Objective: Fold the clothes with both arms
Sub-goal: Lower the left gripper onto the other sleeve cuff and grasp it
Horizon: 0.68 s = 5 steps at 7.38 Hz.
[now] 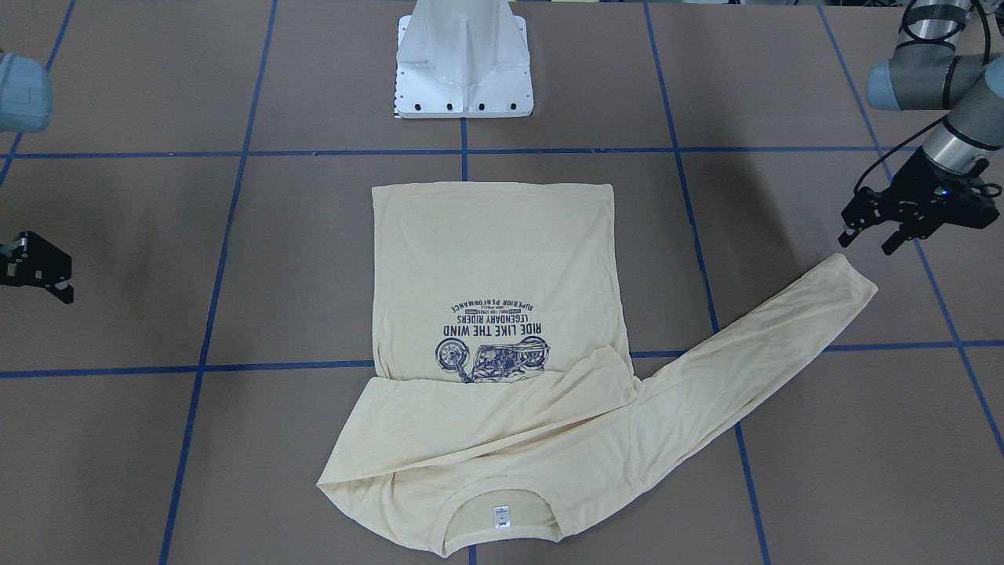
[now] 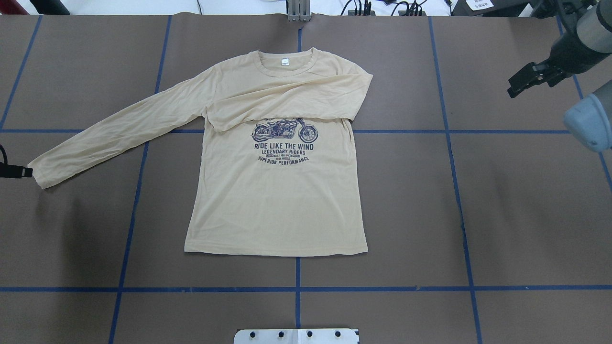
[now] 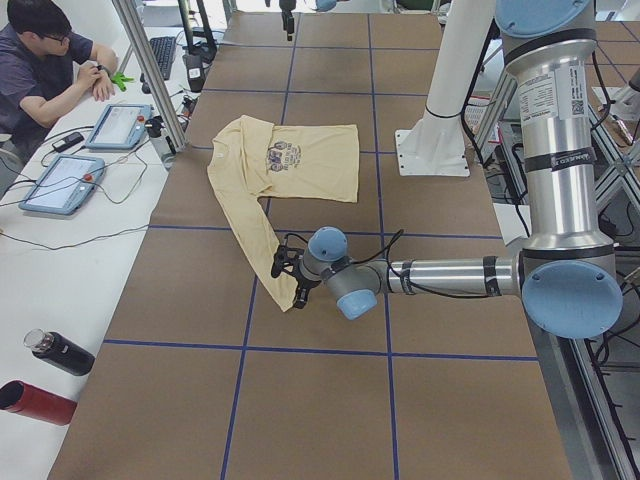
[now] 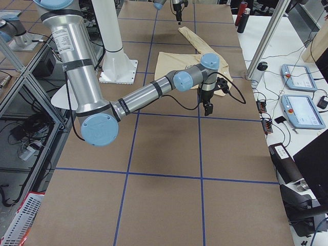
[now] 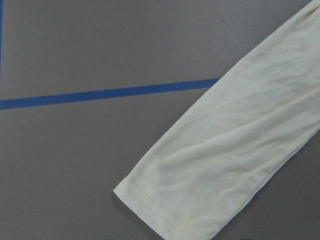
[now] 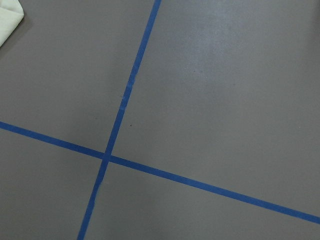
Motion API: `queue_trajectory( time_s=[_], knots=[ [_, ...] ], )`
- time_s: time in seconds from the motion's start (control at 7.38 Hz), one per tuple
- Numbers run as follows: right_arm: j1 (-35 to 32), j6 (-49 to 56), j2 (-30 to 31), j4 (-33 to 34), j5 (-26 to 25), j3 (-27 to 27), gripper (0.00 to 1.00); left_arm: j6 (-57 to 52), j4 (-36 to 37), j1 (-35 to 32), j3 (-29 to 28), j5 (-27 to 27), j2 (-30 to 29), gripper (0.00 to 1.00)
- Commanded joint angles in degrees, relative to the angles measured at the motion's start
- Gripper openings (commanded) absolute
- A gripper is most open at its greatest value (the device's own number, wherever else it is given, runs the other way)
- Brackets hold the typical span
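The cream-yellow shirt (image 2: 277, 205) lies flat, print up, in the middle of the table, its neck tag (image 2: 285, 61) on the far side. One sleeve is folded across the chest; the other sleeve (image 2: 110, 131) stretches out toward my left arm. My left gripper (image 1: 869, 235) hovers open and empty just beyond that sleeve's cuff (image 5: 165, 210). Far off on the other side, clear of the cloth, my right gripper (image 2: 521, 81) looks open with nothing in it. Only a corner of the shirt (image 6: 7, 20) shows in the right wrist view.
The brown table top is crossed by blue tape lines (image 2: 297, 289). The white pedestal base (image 1: 464, 71) stands at the robot's edge. Beyond the far edge, a person (image 3: 40, 70) sits at a side table with tablets (image 3: 60, 180) and bottles (image 3: 45, 350).
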<state>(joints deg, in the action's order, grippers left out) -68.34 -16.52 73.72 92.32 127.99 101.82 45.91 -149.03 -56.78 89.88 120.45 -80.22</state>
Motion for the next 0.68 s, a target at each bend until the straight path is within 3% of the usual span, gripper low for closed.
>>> queue_trajectory(
  time_s=[0.0, 0.27, 0.54],
  knots=[
    [-0.3, 0.26, 0.11, -0.03, 0.42, 0.04, 0.99, 0.67, -0.03, 2.02, -0.23, -0.74, -0.46, 0.74],
    [-0.3, 0.09, 0.02, -0.03, 0.42, 0.04, 0.99, 0.5, -0.03, 2.11, -0.94, -0.83, -0.81, 0.67],
    [-0.3, -0.09, -0.07, -0.12, 0.33, 0.13, 0.99, 0.49, -0.03, 2.2, -2.51, -1.71, -2.12, 0.67]
  ],
)
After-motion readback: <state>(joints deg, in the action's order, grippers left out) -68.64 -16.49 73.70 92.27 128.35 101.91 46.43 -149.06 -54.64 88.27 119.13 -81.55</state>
